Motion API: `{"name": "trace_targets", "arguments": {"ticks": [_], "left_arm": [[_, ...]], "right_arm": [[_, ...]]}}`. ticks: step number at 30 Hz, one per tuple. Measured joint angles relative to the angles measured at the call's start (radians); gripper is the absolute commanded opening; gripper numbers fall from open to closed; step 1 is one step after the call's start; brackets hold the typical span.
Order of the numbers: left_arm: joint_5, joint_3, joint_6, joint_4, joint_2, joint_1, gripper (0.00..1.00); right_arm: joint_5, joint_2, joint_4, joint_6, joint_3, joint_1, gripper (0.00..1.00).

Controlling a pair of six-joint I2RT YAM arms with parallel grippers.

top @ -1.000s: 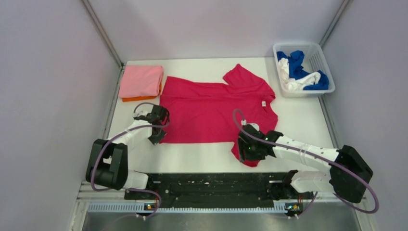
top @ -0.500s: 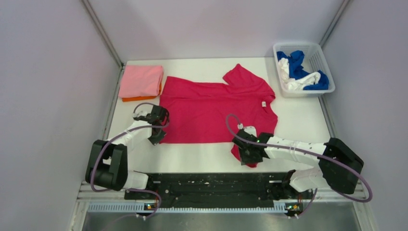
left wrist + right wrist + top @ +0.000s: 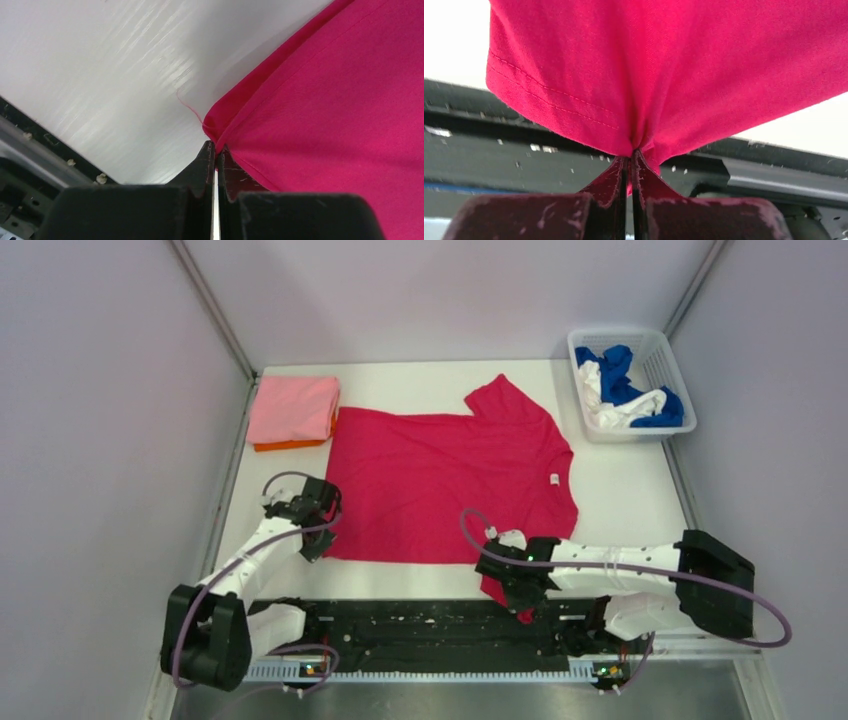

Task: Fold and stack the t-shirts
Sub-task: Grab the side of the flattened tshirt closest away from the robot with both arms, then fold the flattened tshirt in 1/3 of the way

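Observation:
A crimson-pink t-shirt (image 3: 440, 480) lies spread flat on the white table. My left gripper (image 3: 312, 540) is shut on its near left hem corner (image 3: 215, 131). My right gripper (image 3: 520, 598) is shut on the near right sleeve (image 3: 634, 100), whose cloth bunches between the fingertips over the black rail at the table's front edge. A folded light pink t-shirt (image 3: 293, 408) rests on a folded orange one (image 3: 290, 445) at the back left. Blue (image 3: 618, 368) and white (image 3: 625, 412) t-shirts lie crumpled in the basket.
The white mesh basket (image 3: 668, 365) stands at the back right corner. Grey walls close in the table on the left, back and right. A black rail (image 3: 420, 625) runs along the front edge between the arm bases.
Both grippers have moved toward the front edge, dragging the crimson-pink shirt nearer. The right gripper, open a second ago, has shut on the sleeve.

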Motion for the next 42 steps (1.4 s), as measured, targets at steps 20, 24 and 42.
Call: {"name": "trace_targets", "arguments": {"ticks": [20, 24, 42], "left_arm": [[0.097, 0.016, -0.014, -0.026, -0.180, 0.002, 0.00], [0.085, 0.085, -0.006, 0.002, -0.097, 0.002, 0.00], [0.033, 0.305, 0.006, 0.090, 0.187, 0.095, 0.00]], "right_arm": [[0.119, -0.188, -0.112, -0.055, 0.109, -0.124, 0.00], [0.166, -0.203, -0.063, -0.164, 0.167, -0.235, 0.00], [0.216, 0.055, 0.145, -0.552, 0.401, -0.561, 0.00]]}}
